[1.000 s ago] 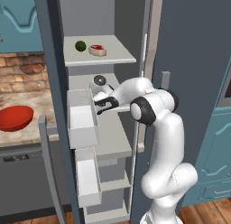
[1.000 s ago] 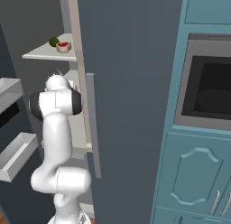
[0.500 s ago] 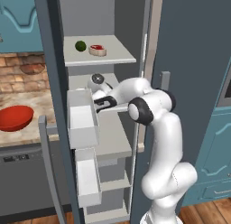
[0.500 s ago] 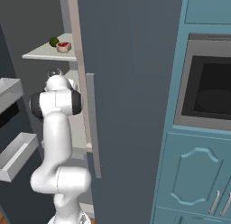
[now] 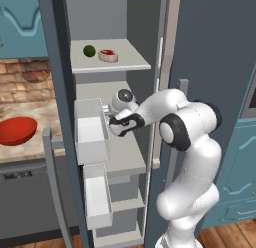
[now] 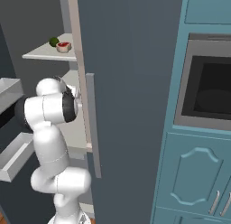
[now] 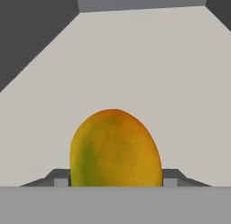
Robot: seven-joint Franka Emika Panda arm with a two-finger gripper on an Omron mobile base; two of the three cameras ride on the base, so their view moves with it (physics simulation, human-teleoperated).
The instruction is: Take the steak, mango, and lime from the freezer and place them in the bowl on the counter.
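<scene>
In the hand view the yellow-orange mango (image 7: 115, 148), tinged green, is over the pale shelf of the freezer. My gripper (image 7: 115, 180) is shut on it, with a fingertip (image 7: 61, 178) against each side. From the left base view the gripper (image 5: 111, 123) reaches in over the middle shelf of the open freezer, beside the upper white drawer (image 5: 92, 139). On the shelf above lie the dark green lime (image 5: 89, 51) and the red steak (image 5: 108, 55), also visible from the right as lime (image 6: 54, 41) and steak (image 6: 63, 47). The red bowl (image 5: 15, 130) sits on the beige counter (image 5: 35, 109) to the left.
A second white drawer (image 5: 97, 202) stands pulled out lower down. The freezer's dark left door edge (image 5: 55, 92) rises between the drawers and the counter. A dark dishwasher (image 5: 25, 192) sits under the counter. A built-in oven (image 6: 207, 87) is set in teal cabinets to the right.
The jaws have come together on the mango over the middle shelf. The arm has moved.
</scene>
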